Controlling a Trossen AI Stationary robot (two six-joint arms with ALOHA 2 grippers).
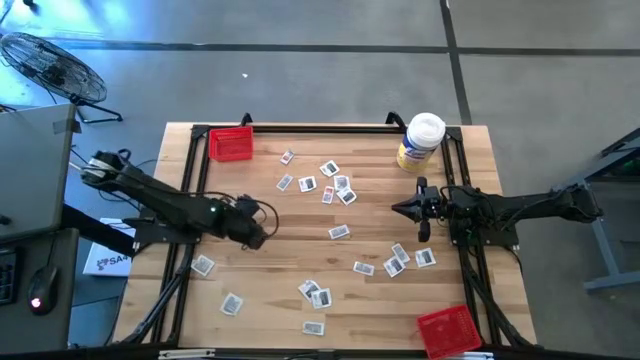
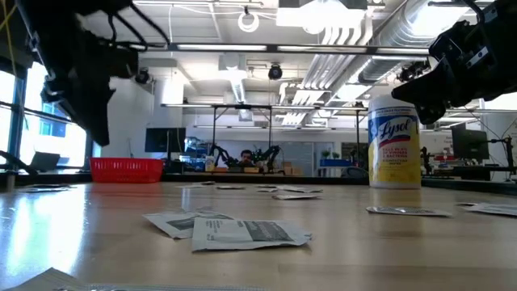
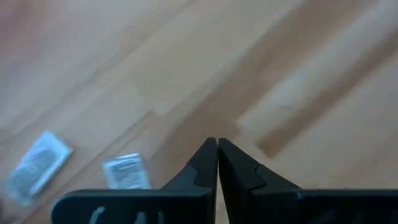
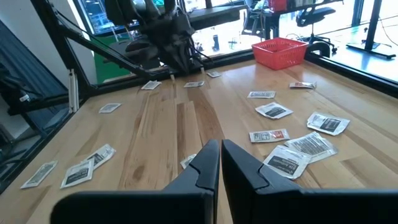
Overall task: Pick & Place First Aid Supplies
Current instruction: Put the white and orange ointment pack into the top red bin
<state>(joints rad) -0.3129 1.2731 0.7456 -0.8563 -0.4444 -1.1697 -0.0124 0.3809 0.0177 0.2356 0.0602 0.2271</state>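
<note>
tub (image 1: 420, 141) beside right pincer (image 1: 398, 209)

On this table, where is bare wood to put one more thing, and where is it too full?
Bare wood lies between the left tool and the right tool, bordered by the packet cluster above and a single packet below. Another free strip runs between the far red tray and the Lysol tub. Crowded: the cluster and the packets near the right arm.

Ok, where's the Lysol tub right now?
In the high view the Lysol tub stands upright at the table's far right corner, just beyond the right claw, with no packets touching it.
</note>
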